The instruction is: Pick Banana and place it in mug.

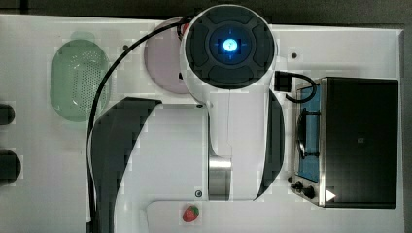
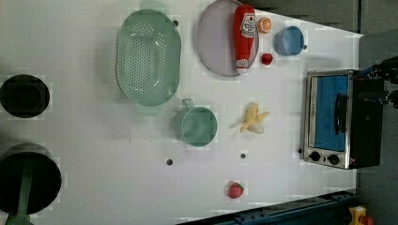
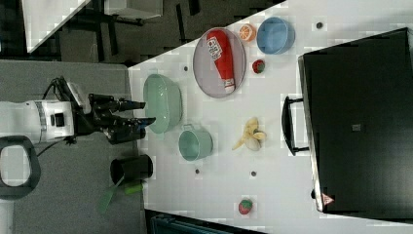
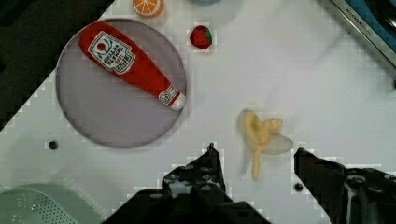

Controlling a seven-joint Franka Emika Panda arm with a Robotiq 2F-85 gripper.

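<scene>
A peeled yellow banana (image 2: 253, 118) lies on the white table (image 2: 281, 187), between the teal-green mug (image 2: 199, 126) and the toaster oven. The mug (image 3: 195, 144) stands upright with nothing in it, next to the banana (image 3: 251, 134). My gripper (image 3: 142, 113) is open and holds nothing; in the right view it hangs off the table's left edge, beside the colander. In the wrist view the banana (image 4: 259, 135) lies far below, framed between my two dark fingertips (image 4: 211, 154), and my gripper (image 4: 255, 150) touches nothing. In the top view my arm (image 1: 228, 97) covers the table's middle.
A pale green colander (image 2: 148, 56) sits beside the mug. A grey plate (image 2: 216, 42) carries a ketchup bottle (image 2: 244, 37). Near it are an orange slice (image 2: 264, 24), a blue bowl (image 2: 288, 41) and a strawberry (image 2: 266, 58). Another strawberry (image 2: 235, 190) lies near the table edge. A toaster oven (image 2: 338, 119) stands on the left view's right.
</scene>
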